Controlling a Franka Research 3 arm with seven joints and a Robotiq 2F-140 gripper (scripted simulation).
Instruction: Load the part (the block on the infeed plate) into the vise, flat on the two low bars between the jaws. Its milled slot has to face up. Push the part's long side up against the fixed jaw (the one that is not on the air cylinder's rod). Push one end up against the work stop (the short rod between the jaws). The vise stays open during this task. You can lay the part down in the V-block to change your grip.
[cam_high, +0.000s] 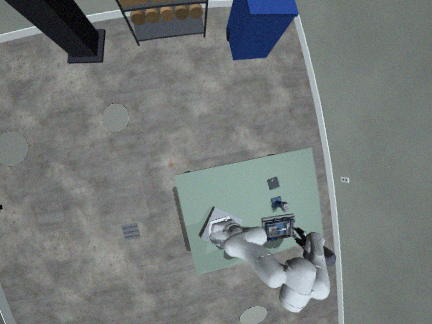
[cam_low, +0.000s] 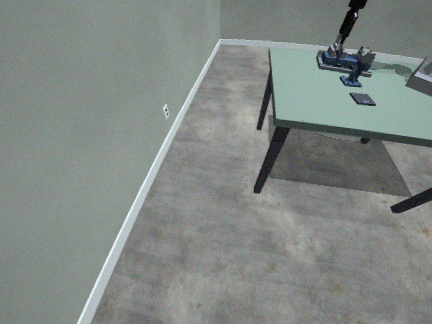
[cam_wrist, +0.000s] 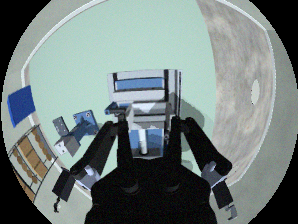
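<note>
The vise stands on the table, a grey frame with blue inside. My gripper points down at it and is shut on the part, a light grey block. In the wrist view the part spans between both fingertips, over the middle of the vise. A pale rod shows just below it in that view. Whether the part touches the bars, the fixed jaw or the work stop cannot be told. Its slot cannot be made out. The fingers and part hide much of the jaws.
A blue stand with a grey V-block on it is close beside the vise. Beyond it lies the dark infeed plate, with no block on it. A grey sloped box stands farther along the table.
</note>
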